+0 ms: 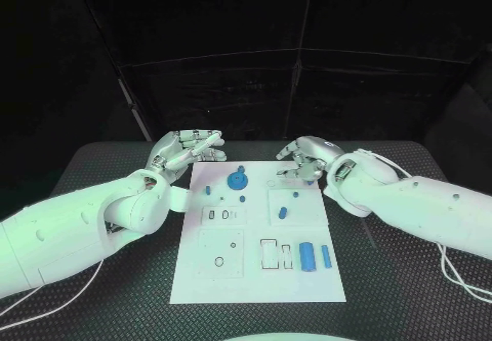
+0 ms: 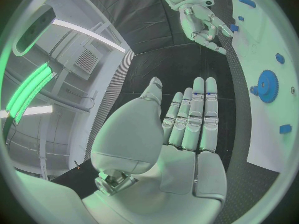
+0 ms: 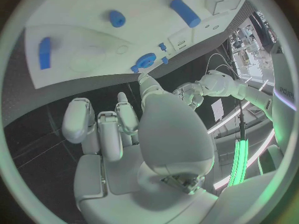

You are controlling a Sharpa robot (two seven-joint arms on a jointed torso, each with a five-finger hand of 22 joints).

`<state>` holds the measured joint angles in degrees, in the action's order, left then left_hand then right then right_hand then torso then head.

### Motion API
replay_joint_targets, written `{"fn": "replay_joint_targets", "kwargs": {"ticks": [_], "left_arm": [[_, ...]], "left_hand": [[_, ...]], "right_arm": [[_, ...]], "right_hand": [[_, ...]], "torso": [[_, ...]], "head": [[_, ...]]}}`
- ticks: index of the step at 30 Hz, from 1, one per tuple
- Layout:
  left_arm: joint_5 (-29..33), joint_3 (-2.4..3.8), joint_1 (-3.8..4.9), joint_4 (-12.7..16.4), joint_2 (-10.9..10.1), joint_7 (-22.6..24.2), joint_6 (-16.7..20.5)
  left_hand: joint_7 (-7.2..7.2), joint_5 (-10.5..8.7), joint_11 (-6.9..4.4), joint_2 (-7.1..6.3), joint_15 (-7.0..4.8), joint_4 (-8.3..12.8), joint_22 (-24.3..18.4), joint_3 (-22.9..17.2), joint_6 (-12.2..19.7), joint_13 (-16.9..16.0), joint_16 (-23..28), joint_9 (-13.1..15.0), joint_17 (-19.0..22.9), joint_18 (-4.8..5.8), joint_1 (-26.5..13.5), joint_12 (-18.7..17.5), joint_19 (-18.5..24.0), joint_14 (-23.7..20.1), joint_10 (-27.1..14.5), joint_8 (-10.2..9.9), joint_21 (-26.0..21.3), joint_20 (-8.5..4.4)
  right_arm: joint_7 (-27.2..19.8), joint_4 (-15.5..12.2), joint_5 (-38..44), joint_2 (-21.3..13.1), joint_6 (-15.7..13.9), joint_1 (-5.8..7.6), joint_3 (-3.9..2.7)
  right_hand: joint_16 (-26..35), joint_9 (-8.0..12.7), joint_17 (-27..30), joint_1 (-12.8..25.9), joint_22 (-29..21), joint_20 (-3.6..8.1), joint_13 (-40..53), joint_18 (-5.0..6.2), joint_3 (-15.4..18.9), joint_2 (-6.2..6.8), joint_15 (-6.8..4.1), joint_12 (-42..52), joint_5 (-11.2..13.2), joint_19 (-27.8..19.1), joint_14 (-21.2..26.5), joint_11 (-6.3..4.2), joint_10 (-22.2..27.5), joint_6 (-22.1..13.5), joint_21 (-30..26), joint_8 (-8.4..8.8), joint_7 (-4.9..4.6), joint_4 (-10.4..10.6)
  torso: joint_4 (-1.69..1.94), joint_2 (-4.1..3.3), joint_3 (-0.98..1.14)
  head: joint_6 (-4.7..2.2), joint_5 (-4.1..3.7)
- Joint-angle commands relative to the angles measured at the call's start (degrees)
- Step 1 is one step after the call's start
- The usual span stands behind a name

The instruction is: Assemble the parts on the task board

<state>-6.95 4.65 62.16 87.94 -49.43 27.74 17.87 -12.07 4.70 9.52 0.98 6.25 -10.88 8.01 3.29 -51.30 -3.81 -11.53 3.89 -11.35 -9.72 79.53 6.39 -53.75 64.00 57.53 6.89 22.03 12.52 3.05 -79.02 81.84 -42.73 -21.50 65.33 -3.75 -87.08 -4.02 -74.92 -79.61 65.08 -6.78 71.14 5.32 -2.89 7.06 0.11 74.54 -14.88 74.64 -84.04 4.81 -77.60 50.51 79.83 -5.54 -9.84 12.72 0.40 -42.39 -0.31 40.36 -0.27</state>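
Nearest the head camera, at the near edge of the white rectangular task board [image 1: 257,234], two blue cylindrical parts are recorded: a thick one [image 1: 306,256] and a slimmer one [image 1: 326,256], both lying with their long axes running from the near edge toward the far edge. A blue toothed gear [image 1: 238,180] is seated close to the board's far edge, with smaller blue pieces around mid-board. The left hand [image 1: 188,149] is held over the black table [image 1: 113,163] at the board's far left corner, fingers nearly straight, nothing grasped. The right hand [image 1: 306,158] is poised at the far right corner, likewise released.

From the left wrist camera, the left hand [image 2: 181,129] is seen with fingers extended side by side and the palm bare; the gear [image 2: 267,86] lies beyond the fingertips, the right hand [image 2: 202,22] farther off.

From the right wrist camera, the right hand [image 3: 124,129] is seen unclenched and carrying nothing, the board [image 3: 93,50] spread ahead of its fingers, the gear [image 3: 146,61] at the board edge just past the fingertips.

Judged from this layout, the cylinders lie toward the near right, well apart from both hands, the right hand being the better placed.
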Motion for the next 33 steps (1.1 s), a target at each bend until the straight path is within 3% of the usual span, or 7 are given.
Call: {"fn": "replay_joint_targets", "kwargs": {"ticks": [1, 4, 9, 11, 13, 23, 33], "left_arm": [[-0.2, 0.06, 0.08, 0.0, 0.1, 0.4, -0.6], [-0.2, 0.06, 0.08, -0.1, 0.3, 0.4, -0.7], [-0.2, 0.06, 0.07, -0.4, 0.6, 0.4, -0.7], [-0.2, 0.06, 0.07, -0.5, 0.6, 0.4, -0.8], [-0.2, 0.06, 0.06, -0.6, 0.7, 0.3, -0.8], [-0.2, 0.06, 0.05, -0.8, 0.9, 0.3, -0.9], [-0.2, 0.06, 0.05, -1.0, 1.0, 0.3, -0.9]], "left_hand": [[-0.10, -0.22, -0.07, 0.34, 0.21, -0.1, -0.1, 0.3, -0.4, 0.1, 0.2, -0.1, -0.1, -0.79, 0.1, -0.2, -0.3, 0.3, 0.4, -0.2, -0.4, 0.16], [-0.10, -0.22, -0.07, 0.34, 0.21, -0.1, -0.1, 0.3, -0.4, 0.1, 0.2, -0.1, -0.1, -0.79, 0.1, -0.2, -0.3, 0.3, 0.4, -0.2, -0.4, 0.16], [-0.10, -0.22, -0.07, 0.34, 0.21, -0.1, -0.1, 0.3, -0.4, 0.1, 0.2, -0.1, -0.1, -0.79, 0.1, -0.2, -0.3, 0.3, 0.4, -0.2, -0.4, 0.16], [-0.10, -0.22, -0.07, 0.34, 0.21, -0.1, -0.1, 0.3, -0.4, 0.1, 0.2, -0.1, -0.1, -0.79, 0.1, -0.2, -0.3, 0.3, 0.4, -0.2, -0.4, 0.16], [-0.10, -0.22, -0.07, 0.34, 0.21, -0.1, -0.1, 0.3, -0.4, 0.1, 0.2, -0.1, -0.1, -0.79, 0.1, -0.2, -0.3, 0.3, 0.4, -0.2, -0.4, 0.16], [-0.10, -0.22, -0.07, 0.34, 0.21, -0.1, -0.1, 0.3, -0.4, 0.1, 0.2, -0.1, -0.1, -0.79, 0.1, -0.2, -0.3, 0.3, 0.4, -0.2, -0.4, 0.16], [-0.04, -0.22, -0.11, 0.38, 0.21, -0.1, -0.1, 0.4, -0.5, 0.1, 0.4, -0.1, -0.1, -0.79, 0.1, -0.3, -0.4, 0.2, 0.5, -0.2, -0.4, 0.16]], "right_arm": [[-5.9, -0.4, -10.0, -2.2, 0.5, 0.09, -0.02], [-7.2, 0.2, -11.2, -4.2, 1.7, 0.06, -0.01], [-8.6, 1.7, -11.9, -5.5, 2.6, -0.14, 0.01], [-9.0, 2.6, -12.0, -5.7, 3.0, -0.31, 0.01], [-9.3, 3.3, -12.1, -5.8, 3.5, -0.56, 0.01], [-10.0, 6.5, -12.2, -4.8, 5.3, -1.86, 0.02], [-10.4, 7.6, -12.2, -4.3, 6.2, -2.53, 0.02]], "right_hand": [[0.0, 0.0, -7.1, -0.9, -0.2, -0.07, -0.1, -0.20, 0.5, 0.14, 0.46, -0.4, -0.6, -0.2, -4.3, 0.04, 0.3, 0.4, -0.2, 0.05, -0.05, -0.3], [0.1, 0.0, -6.9, -1.3, -0.4, -0.06, -0.2, -0.16, 0.8, 0.22, 0.45, -0.5, -0.9, -0.3, -4.2, 0.02, 0.4, 0.4, -0.3, 0.10, -0.04, -0.6], [0.1, 0.1, -6.9, -1.7, -0.5, -0.06, -0.4, -0.14, 1.1, 0.27, 0.46, -0.7, -1.0, -0.4, -4.2, 0.05, 0.6, 0.2, -0.3, 0.24, -0.09, -0.9], [0.1, 0.1, -7.0, -1.8, -0.6, -0.06, -0.4, -0.13, 1.2, 0.28, 0.47, -0.7, -1.0, -0.4, -4.2, 0.05, 0.6, 0.1, -0.4, 0.27, -0.09, -0.9], [0.1, 0.1, -6.9, -1.9, -0.6, -0.07, -0.4, -0.13, 1.3, 0.28, 0.47, -0.7, -1.0, -0.5, -4.2, 0.06, 0.6, 0.1, -0.4, 0.30, -0.10, -1.0], [0.1, 0.0, -7.0, -2.5, -0.5, -0.07, -0.3, -0.14, 1.4, -0.08, 0.47, -0.7, -1.0, -0.4, -4.3, 0.05, 0.6, 0.2, -0.4, 0.26, -0.07, -1.5], [0.1, 0.0, -7.0, -2.8, -0.6, -0.07, -0.3, -0.13, 1.5, -0.29, 0.45, -0.6, -0.9, -0.5, -4.2, 0.02, 0.6, 0.4, -0.4, 0.17, -0.04, -1.6]], "torso": [[-0.50, 0.12, 0.15], [-0.32, 0.06, 0.20], [-0.41, 0.06, 0.33], [-0.28, 0.09, 0.12], [-0.23, 0.10, 0.08], [-0.08, 0.00, 0.03], [-0.22, 0.07, 0.03]], "head": [[-0.25, -0.50], [-0.44, -1.07], [-0.35, -1.02], [-0.37, -1.30], [-0.35, -1.39], [-0.25, -1.63], [0.00, -1.51]]}}
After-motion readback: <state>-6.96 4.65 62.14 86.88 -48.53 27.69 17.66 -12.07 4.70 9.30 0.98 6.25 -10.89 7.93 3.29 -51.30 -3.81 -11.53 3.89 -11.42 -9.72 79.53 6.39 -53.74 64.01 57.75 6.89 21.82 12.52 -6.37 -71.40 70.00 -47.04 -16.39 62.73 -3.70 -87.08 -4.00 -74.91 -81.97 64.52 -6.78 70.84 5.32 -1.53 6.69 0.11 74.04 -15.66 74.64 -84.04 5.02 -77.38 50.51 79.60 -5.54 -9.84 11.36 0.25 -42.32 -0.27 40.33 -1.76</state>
